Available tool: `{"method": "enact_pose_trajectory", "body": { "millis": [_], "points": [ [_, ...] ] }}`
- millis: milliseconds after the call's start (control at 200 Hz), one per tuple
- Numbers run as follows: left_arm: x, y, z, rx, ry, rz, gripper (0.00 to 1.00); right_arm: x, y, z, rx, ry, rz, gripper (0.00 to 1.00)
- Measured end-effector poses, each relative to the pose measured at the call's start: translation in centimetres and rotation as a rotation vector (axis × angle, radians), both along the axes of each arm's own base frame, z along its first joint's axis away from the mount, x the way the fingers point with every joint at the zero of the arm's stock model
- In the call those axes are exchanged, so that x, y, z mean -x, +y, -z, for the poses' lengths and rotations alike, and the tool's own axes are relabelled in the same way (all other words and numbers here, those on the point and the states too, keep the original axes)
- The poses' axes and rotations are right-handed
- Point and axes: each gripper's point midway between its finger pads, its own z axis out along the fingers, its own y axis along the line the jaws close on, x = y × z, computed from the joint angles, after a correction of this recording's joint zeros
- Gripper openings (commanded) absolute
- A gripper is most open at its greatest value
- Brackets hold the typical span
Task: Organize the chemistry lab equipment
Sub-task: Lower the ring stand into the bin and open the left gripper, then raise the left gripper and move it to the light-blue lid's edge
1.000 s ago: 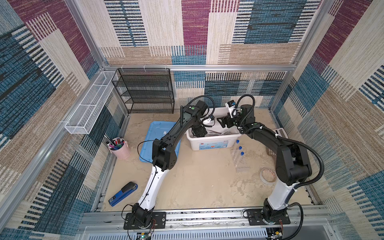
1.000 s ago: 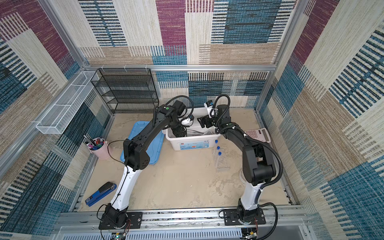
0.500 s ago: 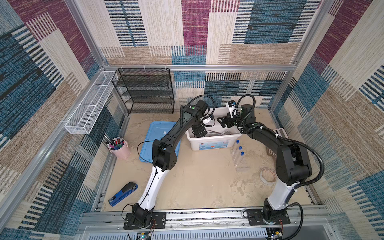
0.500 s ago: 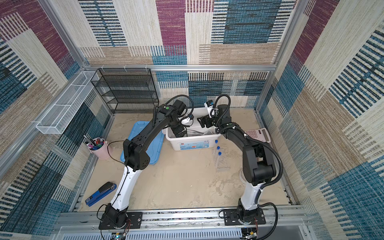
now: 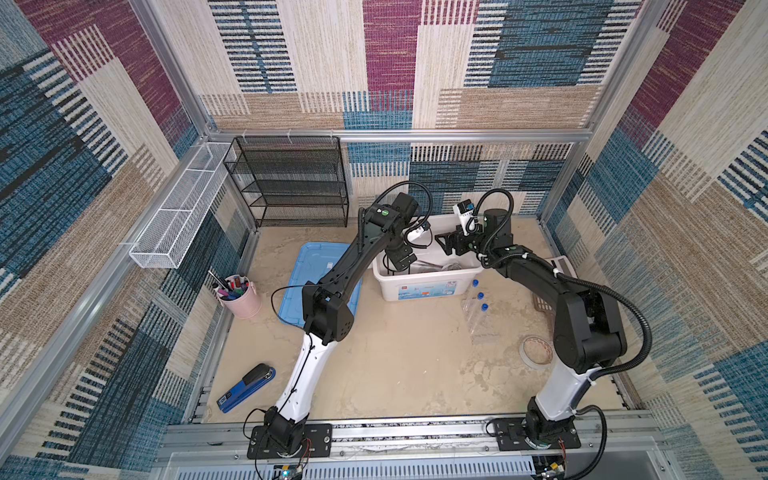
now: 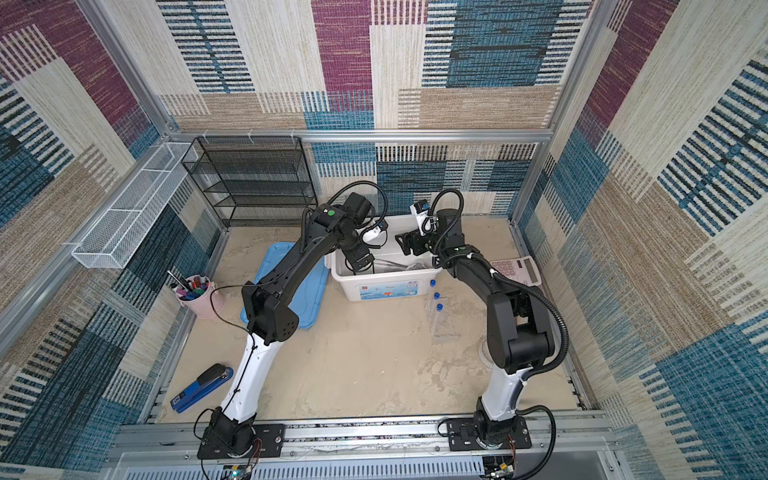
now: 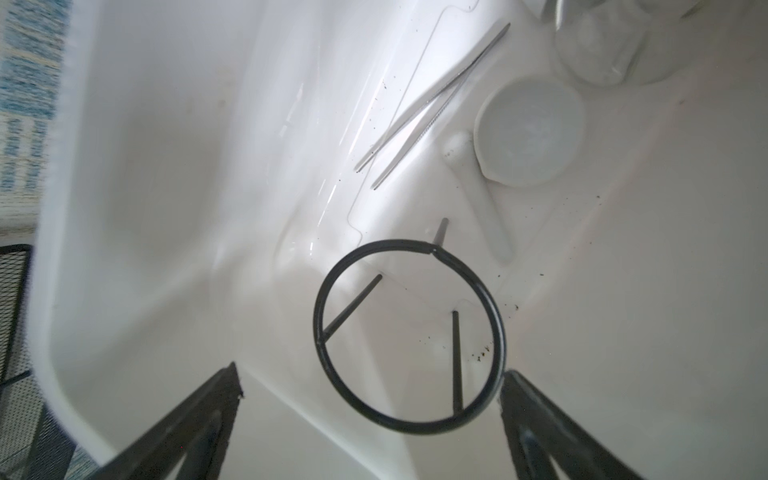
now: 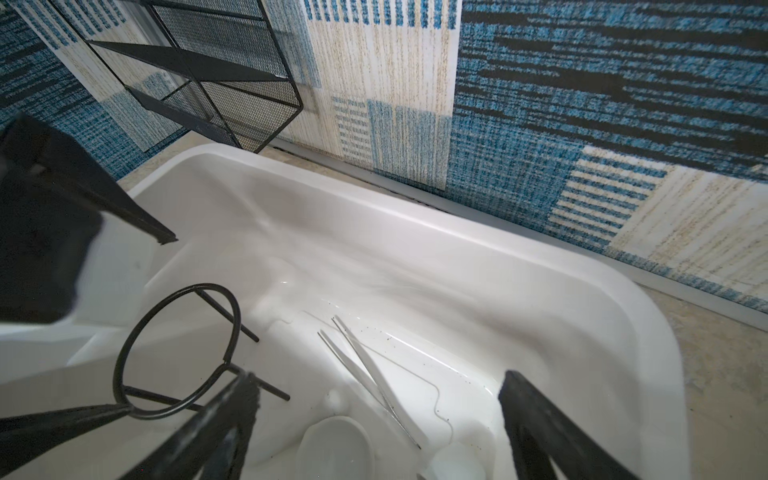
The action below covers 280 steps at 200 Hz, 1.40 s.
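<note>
Chemistry lab equipment sits mostly inside your white bin (image 5: 428,286) at the back of the surface (image 5: 395,365); the black ring tripod (image 7: 456,361), thin tweezers (image 7: 432,99), a small white dish (image 7: 530,133) and the white pestle (image 7: 484,203) all rest on its floor, the pestle just beside the dish; blue-capped test tubes (image 5: 480,296) stand in the clear rack (image 5: 482,328) on the surface just beside the bin; your left fingers (image 7: 195,419) are spread wide with nothing held, the tripod's ring between them; your right fingers (image 8: 536,419) are wide apart too, empty, above the bin.
</note>
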Motion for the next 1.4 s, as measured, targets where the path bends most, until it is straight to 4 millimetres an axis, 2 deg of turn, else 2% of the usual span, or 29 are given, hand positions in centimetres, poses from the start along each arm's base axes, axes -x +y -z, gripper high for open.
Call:
{"method": "enact_pose_trajectory", "body": {
  "millis": [511,621,781,1002,1252,1402],
  "points": [
    [0.3,1.2,-6.9,0.129,-0.159,-0.177,0.99,0.8,-0.7,-1.0,-0.014,-0.01,0.015,0.93],
    [1.0,2.2,-8.0,0.159,-0.192,-0.238,0.99,1.0,-0.8,-1.0,-0.016,-0.007,0.018,0.93],
    [1.9,4.7,-8.5,0.192,-0.237,-0.344,0.99,1.5,-0.9,-1.2,-0.016,-0.009,0.019,0.93],
    [2.3,11.1,-7.6,0.275,-0.272,-0.583,0.99,1.9,-1.2,-1.8,-0.015,-0.02,0.028,0.93],
    [2.5,21.4,-3.6,0.322,-0.252,-0.925,0.98,2.5,-1.9,-2.1,-0.012,-0.027,0.045,0.93],
    [2.6,25.4,-1.3,0.37,-0.215,-1.07,0.98,2.7,-2.5,-2.3,-0.01,-0.03,0.072,0.93]
  ]
}}
